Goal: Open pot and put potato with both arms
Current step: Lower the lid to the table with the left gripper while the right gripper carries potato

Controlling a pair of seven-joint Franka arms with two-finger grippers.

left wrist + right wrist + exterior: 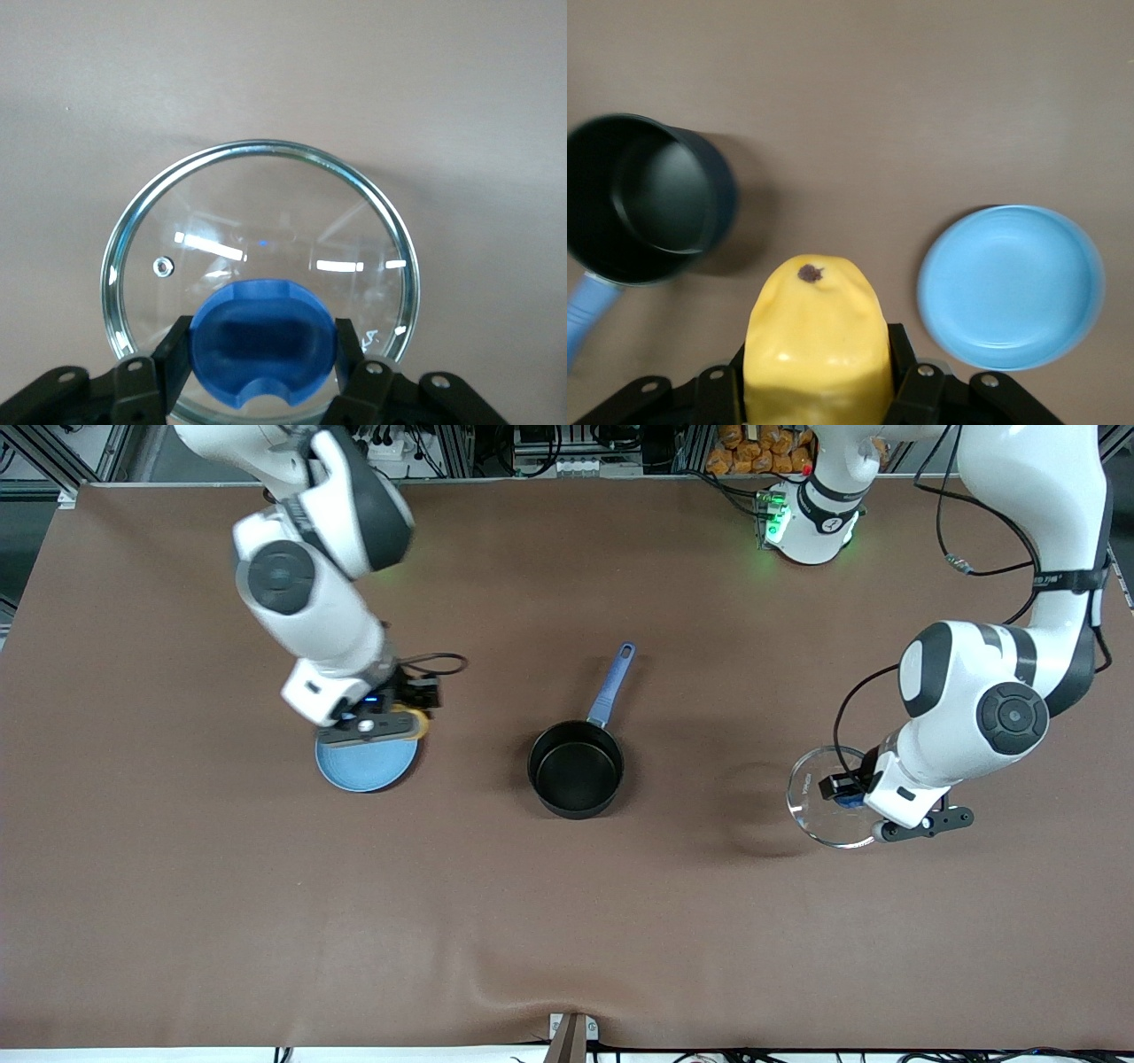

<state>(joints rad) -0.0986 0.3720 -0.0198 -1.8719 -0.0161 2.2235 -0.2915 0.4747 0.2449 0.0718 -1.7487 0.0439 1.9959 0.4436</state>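
Note:
The black pot (576,769) stands open and empty at mid-table, its blue handle (611,686) pointing toward the robots' bases. My left gripper (850,795) is shut on the blue knob (263,336) of the clear glass lid (819,797) and holds it over bare table toward the left arm's end, away from the pot. My right gripper (390,724) is shut on the yellow potato (415,723), held over the rim of the light-blue plate (368,771). In the right wrist view the potato (815,345) sits between the fingers, with the pot (647,195) off to one side.
The light-blue plate (1010,283) lies empty toward the right arm's end of the brown table cover (567,921). The lid's shadow falls on the cover between pot and lid. Cables and orange items line the table's edge by the bases.

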